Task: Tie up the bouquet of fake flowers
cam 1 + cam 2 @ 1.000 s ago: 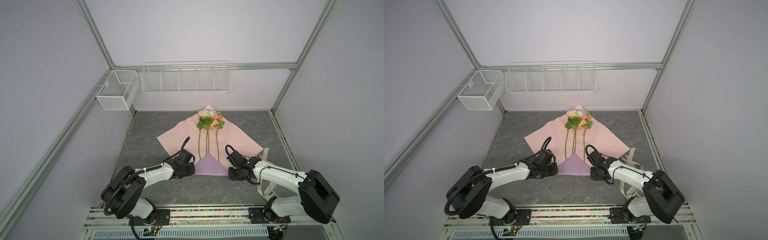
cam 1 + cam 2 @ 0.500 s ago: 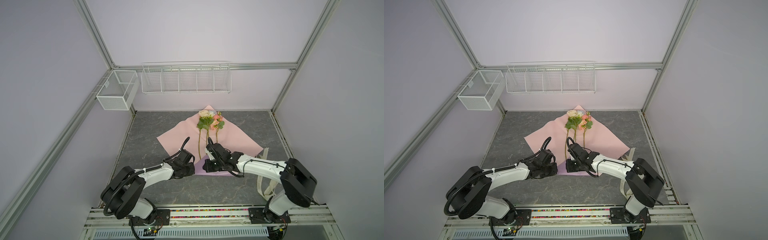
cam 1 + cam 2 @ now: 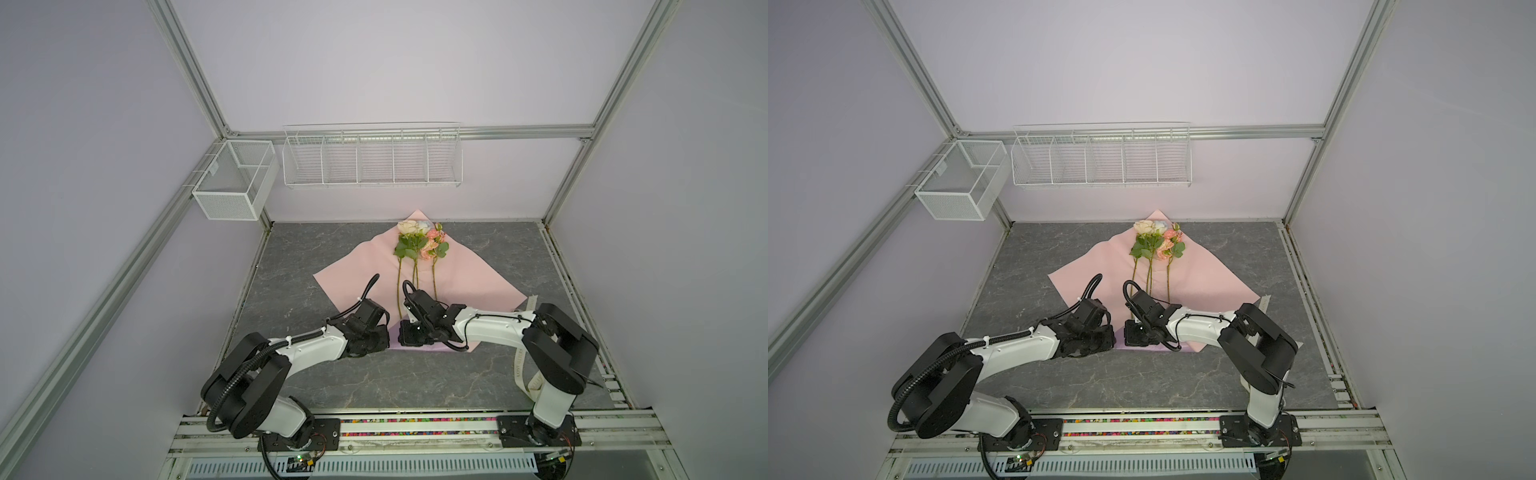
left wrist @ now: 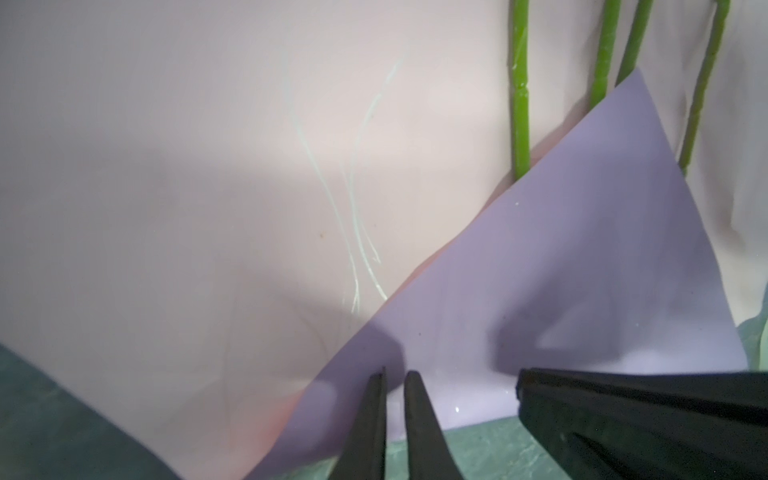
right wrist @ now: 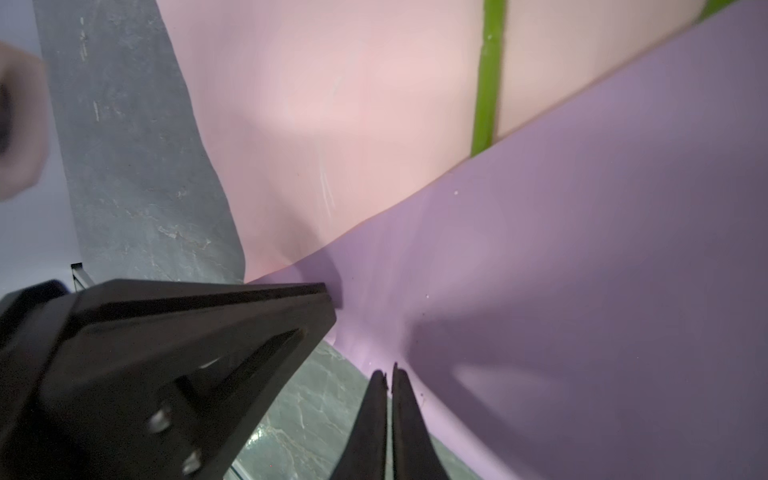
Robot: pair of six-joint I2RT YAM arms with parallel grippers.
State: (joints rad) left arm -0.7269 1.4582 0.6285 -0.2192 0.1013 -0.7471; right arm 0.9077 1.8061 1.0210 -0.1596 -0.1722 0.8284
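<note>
In both top views a mesh basket [image 3: 232,183] and a wire rack [image 3: 372,160] hang on the walls, only wall showing through their wires. The bouquet of fake flowers [image 3: 419,245] lies on wrapping paper [image 3: 365,266] on the table [image 3: 291,257]; a ribbon [image 3: 524,361] is half hidden behind the right arm. The left tool [image 3: 380,338] and right tool [image 3: 409,334] meet at the lilac flap [image 3: 428,348], tips unreadable. Left wrist view: left tool [image 4: 395,374] clenched on the flap, covering the stem ends. Right wrist view: right tool [image 5: 388,370] clenched at the flap's edge; whether either nips paper I cannot tell.
</note>
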